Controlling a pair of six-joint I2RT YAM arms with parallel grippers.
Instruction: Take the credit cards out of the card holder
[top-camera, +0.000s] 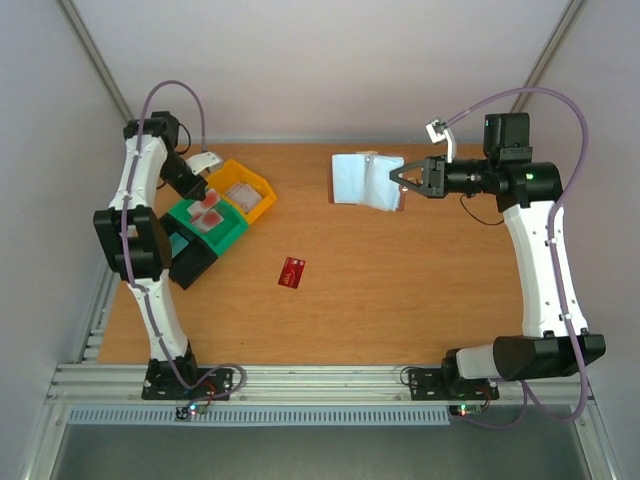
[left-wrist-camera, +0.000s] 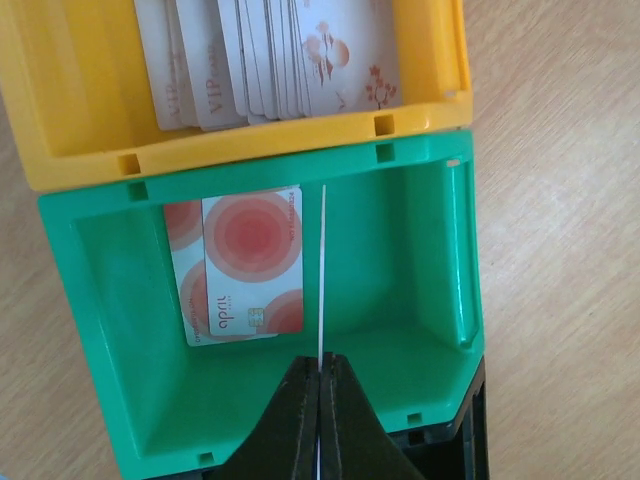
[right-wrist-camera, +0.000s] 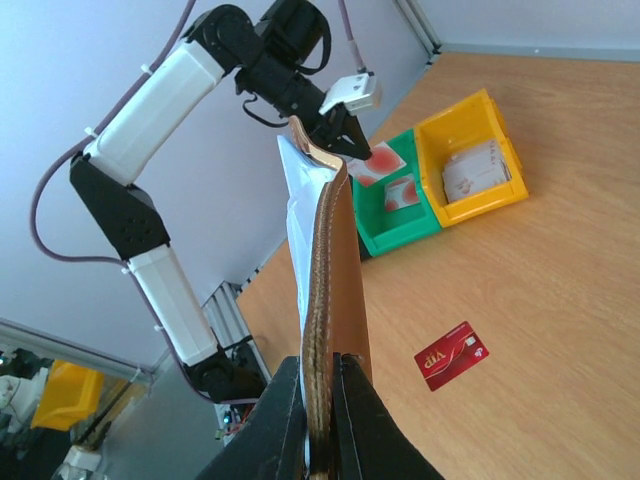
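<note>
My right gripper (top-camera: 397, 180) is shut on the edge of the card holder (top-camera: 362, 180) and holds it open above the table at the back, pale inside facing up. In the right wrist view the holder (right-wrist-camera: 338, 250) stands edge-on, brown outside, clamped between the fingertips of the gripper (right-wrist-camera: 320, 372). One red credit card (top-camera: 292, 271) lies flat on the table; it also shows in the right wrist view (right-wrist-camera: 452, 355). My left gripper (left-wrist-camera: 320, 365) is shut on a thin card (left-wrist-camera: 323, 270) seen edge-on, over the green bin (left-wrist-camera: 420, 330). Its face shows in the right wrist view, pale with a red circle.
The green bin (top-camera: 228, 232) holds a few red-and-pale cards (left-wrist-camera: 240, 265). The yellow bin (top-camera: 258, 203) beside it holds several pale cards (left-wrist-camera: 280, 60). A black bin (top-camera: 192, 262) sits at the green bin's near side. The walls stand close on both sides.
</note>
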